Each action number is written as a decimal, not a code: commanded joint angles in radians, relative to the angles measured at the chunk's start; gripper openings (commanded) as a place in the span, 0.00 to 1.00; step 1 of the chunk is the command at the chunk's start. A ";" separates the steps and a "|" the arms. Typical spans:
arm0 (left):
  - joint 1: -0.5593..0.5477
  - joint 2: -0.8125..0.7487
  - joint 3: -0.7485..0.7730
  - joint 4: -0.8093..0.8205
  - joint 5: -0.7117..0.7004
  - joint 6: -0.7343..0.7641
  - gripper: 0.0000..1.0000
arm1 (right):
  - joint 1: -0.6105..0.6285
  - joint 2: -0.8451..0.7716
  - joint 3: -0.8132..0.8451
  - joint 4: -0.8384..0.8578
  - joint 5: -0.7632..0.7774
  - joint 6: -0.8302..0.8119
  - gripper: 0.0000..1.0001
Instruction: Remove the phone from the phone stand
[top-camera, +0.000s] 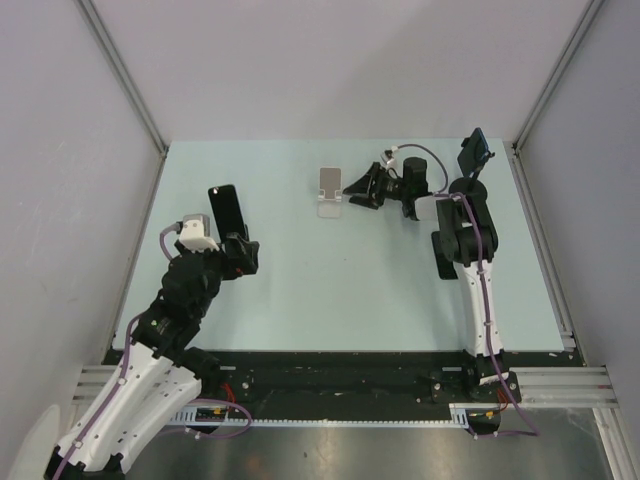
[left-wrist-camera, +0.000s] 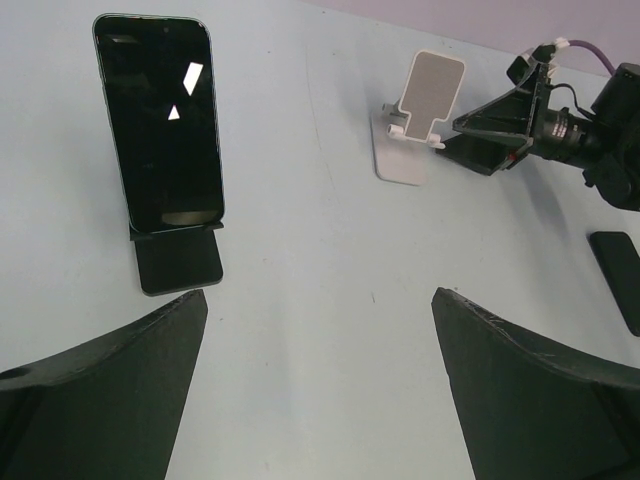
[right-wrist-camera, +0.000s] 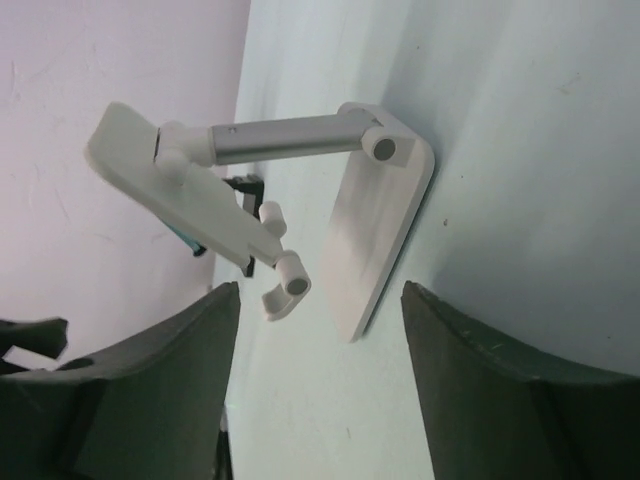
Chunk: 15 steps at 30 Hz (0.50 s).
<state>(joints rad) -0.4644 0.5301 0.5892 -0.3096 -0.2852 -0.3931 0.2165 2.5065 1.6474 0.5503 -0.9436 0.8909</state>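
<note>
left gripper (left-wrist-camera: 316, 300): mine, wide open, nothing between the fingers, hanging over bare table (top-camera: 300, 290) at left of the top view
right gripper (top-camera: 355, 190): mine, jaws parted, nothing held; pointing left at the white stand from upper centre of the top view
phone (left-wrist-camera: 160, 130): upright and leaning back on the black stand (left-wrist-camera: 180, 260), upper left of the left wrist view; dark screen with two bright glints; bottom edge sits on the stand's lip
phone vs left gripper: ahead of the fingers and off to the left, apart from them, no contact
white stand (top-camera: 330, 190): upper centre of the top view, cradle empty, flat base on the table
white stand, right wrist view: fills the middle of the frame ahead of my two fingers; arm, tilted plate and two hook lips all visible, no phone on it
right gripper vs white stand: fingertips just beside the cradle lips in the left wrist view; cannot tell if they touch
second phone (top-camera: 474, 152): upper right of the top view, propped up near the table's back corner, behind my right arm
dark flat slab (left-wrist-camera: 617, 280): lying on the table at the right edge of the left wrist view, cut off by the frame; phone-like, cannot confirm
</note>
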 joint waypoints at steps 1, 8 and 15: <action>0.006 0.001 0.011 0.010 -0.009 -0.016 1.00 | -0.012 -0.050 -0.044 -0.026 0.012 -0.055 0.75; 0.004 0.048 0.043 -0.003 -0.103 -0.038 1.00 | -0.009 -0.195 -0.150 -0.107 0.086 -0.157 0.91; 0.044 0.237 0.138 -0.017 -0.184 -0.056 1.00 | 0.020 -0.374 -0.247 -0.321 0.227 -0.286 1.00</action>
<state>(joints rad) -0.4568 0.6868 0.6437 -0.3283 -0.4122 -0.4225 0.2153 2.2719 1.4368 0.3584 -0.8097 0.7177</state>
